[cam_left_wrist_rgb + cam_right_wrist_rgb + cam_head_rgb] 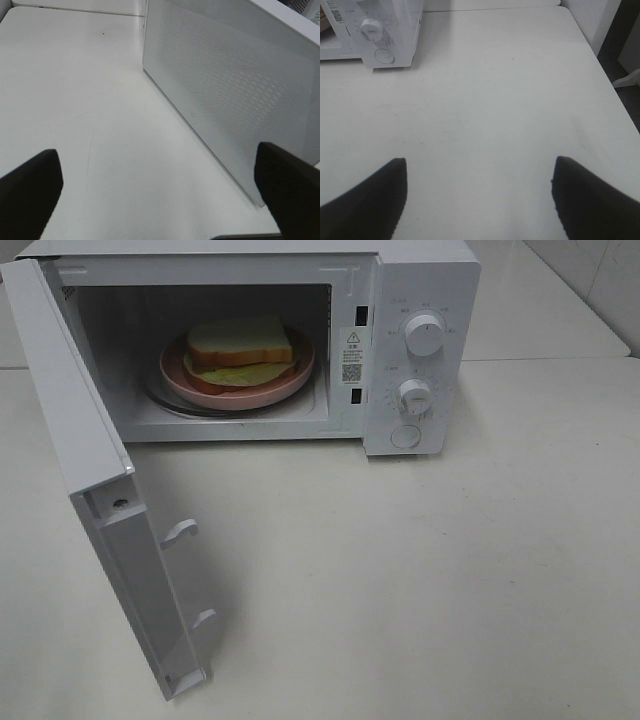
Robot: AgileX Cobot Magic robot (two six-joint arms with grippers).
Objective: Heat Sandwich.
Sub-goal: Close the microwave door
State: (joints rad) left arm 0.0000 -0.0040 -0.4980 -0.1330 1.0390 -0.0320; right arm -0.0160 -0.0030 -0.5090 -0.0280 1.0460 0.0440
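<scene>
The sandwich (240, 348), tan bread with green and yellow filling, lies on a round pink plate (290, 383) inside the white microwave (420, 280). The microwave door (90, 490) stands wide open toward the front left. Neither arm shows in the exterior high view. My left gripper (157, 192) is open and empty over the table, beside the door's perforated outer face (235, 85). My right gripper (479, 197) is open and empty over the table, well away from the microwave's control panel (385, 35).
Two knobs (424, 333) (414, 396) and a round button (405, 436) sit on the microwave's right panel. The white table (420, 580) spreads in front. The table's edge (600, 60) runs along one side of the right wrist view, with dark floor beyond.
</scene>
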